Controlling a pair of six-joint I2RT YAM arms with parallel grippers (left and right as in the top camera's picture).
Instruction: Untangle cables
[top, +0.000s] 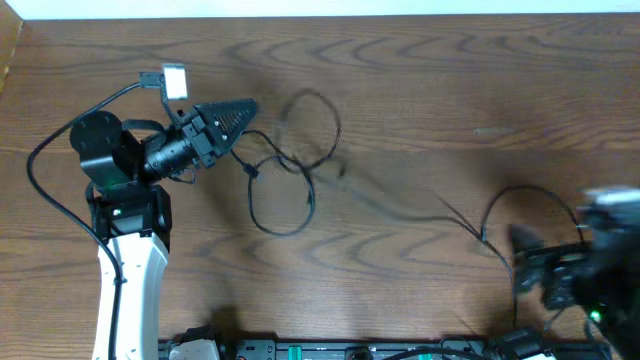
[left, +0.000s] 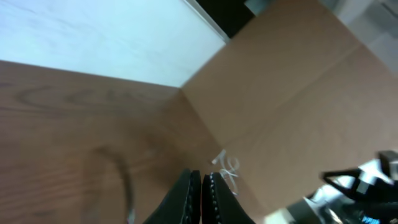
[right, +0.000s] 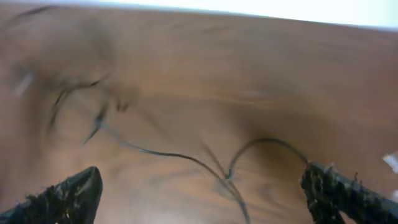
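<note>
Left claw (top: 248, 108) shut, both fingers (left: 186, 198) pressed together with no gap, pointing right across the wooden table (top: 420, 80). Impossible to tell whether anything is pinched at the tip. Just beside that tip, the start of the black cable (top: 300, 165): a thin cord in two loose loops, one above and one below a crossing point, lying on the table right of the claw. Beyond the loops, a single strand trailing right and downward, then curving up into an arch near the right arm (top: 590, 265), itself blurred at the lower right edge.

From the left wrist, a brown cardboard wall (left: 292, 93) rising ahead of the closed fingers, with a small white twisted scrap (left: 227, 169) at its foot, too small to identify.

Right claw (right: 202, 177) wide open above the table, its dark fingers (right: 71, 196) far apart at the lower corners of the wrist view, gripping nothing. Between them, on the wood, the black strand bending into a small hump, then running off left toward a blurred tangle.
</note>
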